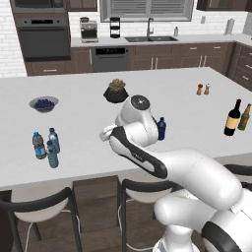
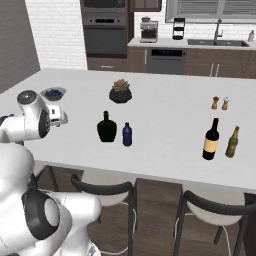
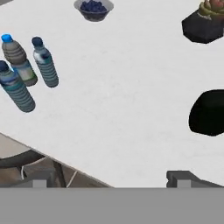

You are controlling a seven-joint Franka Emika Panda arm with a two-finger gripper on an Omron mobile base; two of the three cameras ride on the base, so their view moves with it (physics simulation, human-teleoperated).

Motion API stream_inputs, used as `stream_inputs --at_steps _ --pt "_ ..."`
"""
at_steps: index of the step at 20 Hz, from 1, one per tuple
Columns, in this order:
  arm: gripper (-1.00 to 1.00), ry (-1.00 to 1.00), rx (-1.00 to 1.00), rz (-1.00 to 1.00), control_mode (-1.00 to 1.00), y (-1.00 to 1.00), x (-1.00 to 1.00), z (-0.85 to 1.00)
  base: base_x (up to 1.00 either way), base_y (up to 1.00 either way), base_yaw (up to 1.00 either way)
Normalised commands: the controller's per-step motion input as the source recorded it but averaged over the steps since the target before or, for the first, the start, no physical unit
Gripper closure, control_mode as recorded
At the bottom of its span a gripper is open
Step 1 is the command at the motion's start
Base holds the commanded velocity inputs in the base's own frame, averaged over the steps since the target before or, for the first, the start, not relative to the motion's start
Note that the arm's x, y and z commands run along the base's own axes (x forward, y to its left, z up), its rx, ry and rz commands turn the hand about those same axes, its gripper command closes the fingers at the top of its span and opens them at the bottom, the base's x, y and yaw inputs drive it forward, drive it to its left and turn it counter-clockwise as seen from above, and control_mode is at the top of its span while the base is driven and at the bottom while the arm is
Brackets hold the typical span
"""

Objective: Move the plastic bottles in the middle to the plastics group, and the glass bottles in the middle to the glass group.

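Hovering above the white counter (image 2: 165,125), the robot's hand (image 3: 109,179) carries nothing, its two dark fingertips set wide apart with bare counter between them. Three small clear water bottles (image 3: 26,74) with blue caps stand huddled near the counter's left front edge, almost touching one another; judging by that count, one middle plastic bottle has already joined the plastics group. In the middle, the squat black glass bottle (image 2: 106,128) stands just beside the small navy plastic bottle (image 2: 127,134), the two apart but close. Well away at the right end stand the tall wine bottle with a cream label (image 2: 211,139) and a slimmer olive-green bottle (image 2: 232,142). A dark potted succulent (image 2: 120,92), a bowl of blueberries (image 2: 53,93) and salt and pepper shakers (image 2: 220,103) sit further back. Likely risks: closing on the navy bottle could nudge the black bottle beside it; setting it down among the crowded water bottles could topple one off the near edge.
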Motion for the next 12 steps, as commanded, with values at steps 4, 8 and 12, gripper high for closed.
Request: stream_inputs --at_steps 4,8,12 --pt "-1.00 0.07 0.00 -0.29 -1.00 -1.00 -0.11 0.24 0.00 0.00 0.00" --pt "-1.00 0.09 0.00 -0.29 -1.00 -1.00 -0.05 0.16 0.00 0.00 0.00" --pt "-1.00 0.10 0.00 -0.30 -1.00 -1.00 -0.03 0.09 0.00 0.00 0.00"
